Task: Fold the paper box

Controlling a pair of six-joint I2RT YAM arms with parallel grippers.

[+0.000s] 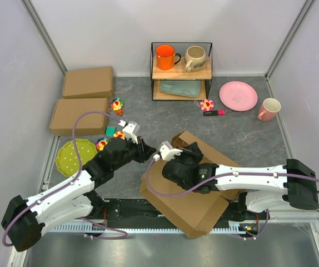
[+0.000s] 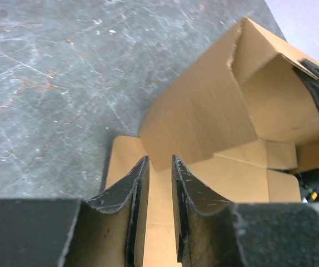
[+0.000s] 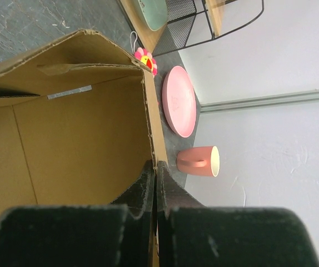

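The paper box [image 1: 195,208] is brown corrugated cardboard, half formed, lying at the near middle with flaps raised. My right gripper [image 1: 192,151] is shut on the top edge of one upright wall; in the right wrist view the fingers [image 3: 155,166] pinch that edge, with the box's inside [image 3: 81,144] to the left. My left gripper [image 1: 150,151] is at the box's left corner. In the left wrist view its jaws [image 2: 160,161] stand a little apart and hold nothing, over a flat panel and just before a raised flap [image 2: 204,117].
Two other closed brown boxes [image 1: 88,82] [image 1: 79,115] lie at the back left. A wire rack [image 1: 181,71] with mugs stands at the back. A pink plate [image 1: 238,95] and pink mug [image 1: 269,109] are at the right, a green plate [image 1: 76,157] and small toys [image 1: 116,104] at the left.
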